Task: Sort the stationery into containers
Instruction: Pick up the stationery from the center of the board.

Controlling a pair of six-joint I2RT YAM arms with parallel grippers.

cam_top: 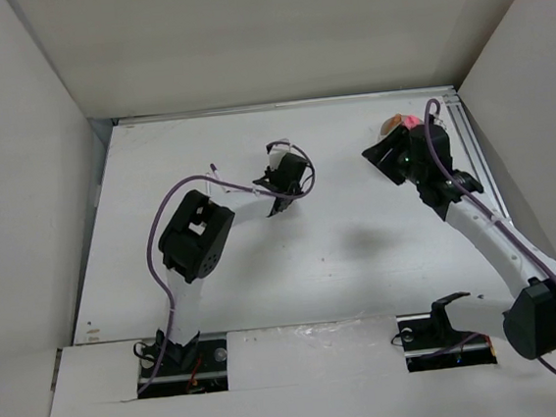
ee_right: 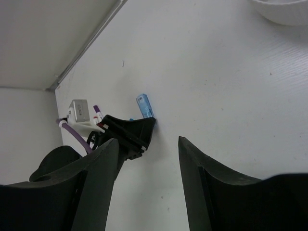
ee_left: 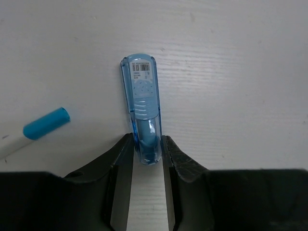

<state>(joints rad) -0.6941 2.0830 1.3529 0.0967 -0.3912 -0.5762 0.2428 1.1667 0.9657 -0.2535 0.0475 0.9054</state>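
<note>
A translucent blue pen-like case (ee_left: 143, 108) with a barcode label lies on the white table. My left gripper (ee_left: 147, 139) is shut on its near end, one finger on each side. A short blue cap-like piece (ee_left: 46, 123) lies to its left. In the top view the left gripper (cam_top: 279, 166) is at the far middle of the table. My right gripper (ee_right: 148, 142) is open and empty; it sits at the far right (cam_top: 390, 146) beside the white cup (cam_top: 400, 121), which holds something pink. The cup's rim (ee_right: 284, 12) shows in the right wrist view, as does the blue case (ee_right: 143, 105).
White walls enclose the table on the left, back and right. A metal rail (cam_top: 469, 141) runs along the right edge near the cup. The left arm's gripper body (ee_right: 130, 131) shows in the right wrist view.
</note>
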